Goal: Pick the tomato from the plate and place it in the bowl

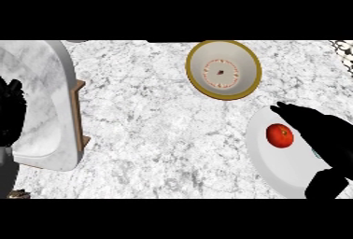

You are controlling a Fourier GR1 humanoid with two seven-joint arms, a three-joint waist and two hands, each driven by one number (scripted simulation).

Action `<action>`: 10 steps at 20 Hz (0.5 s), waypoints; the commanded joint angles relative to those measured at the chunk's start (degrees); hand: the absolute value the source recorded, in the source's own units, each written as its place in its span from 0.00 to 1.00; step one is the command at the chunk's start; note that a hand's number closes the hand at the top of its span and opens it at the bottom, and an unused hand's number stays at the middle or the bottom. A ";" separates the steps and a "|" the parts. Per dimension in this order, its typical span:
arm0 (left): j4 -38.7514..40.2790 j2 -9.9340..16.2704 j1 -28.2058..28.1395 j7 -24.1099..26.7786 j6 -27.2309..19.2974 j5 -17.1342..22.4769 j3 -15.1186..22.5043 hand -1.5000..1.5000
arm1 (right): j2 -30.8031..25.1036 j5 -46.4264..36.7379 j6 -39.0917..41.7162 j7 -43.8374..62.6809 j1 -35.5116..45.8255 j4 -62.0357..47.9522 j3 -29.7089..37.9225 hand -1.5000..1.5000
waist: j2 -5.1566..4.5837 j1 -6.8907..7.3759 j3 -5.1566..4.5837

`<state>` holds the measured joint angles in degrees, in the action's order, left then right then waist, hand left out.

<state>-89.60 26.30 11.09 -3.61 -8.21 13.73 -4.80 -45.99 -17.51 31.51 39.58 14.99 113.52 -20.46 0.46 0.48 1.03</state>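
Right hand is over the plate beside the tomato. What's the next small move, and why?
Probably shift the right hand slightly left and curl its fingers round the tomato. The tomato lies on the white plate, not yet gripped; the hand's fingers look straight, just to its right. The bowl waits beyond.

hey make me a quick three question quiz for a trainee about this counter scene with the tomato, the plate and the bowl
1. True or false: the tomato already lies in the bowl.
2. Which hand is over the plate? A) left hand B) right hand
3. Fill in: the bowl stands ___ the plate in the head view.

Key:
1. False; it lies on the plate.
2. B; its fingers look straight beside the tomato. The left hand shows at the left edge.
3. Above, a little to the left.
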 commanded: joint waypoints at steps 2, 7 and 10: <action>5.90 -3.71 3.85 5.73 -0.61 -0.50 -1.35 0.50 | 1.63 -4.58 -1.39 -6.74 -1.10 -4.97 0.48 0.00 | -0.68 -0.86 -1.03; 3.01 -3.25 1.62 5.03 2.15 0.79 -3.07 0.50 | 5.60 -9.15 -4.03 -11.26 -2.09 -7.46 -1.61 0.00 | -0.61 -0.46 -1.03; 1.68 -2.72 0.88 3.60 3.22 0.89 -4.01 0.50 | 5.25 -6.80 0.07 -10.86 -0.15 -5.34 0.94 0.00 | -0.49 -0.45 -1.06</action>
<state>-90.23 25.38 10.78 -5.07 -5.89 13.79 -7.24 -42.22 -23.83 30.30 29.99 13.94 108.23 -20.11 0.52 0.38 1.06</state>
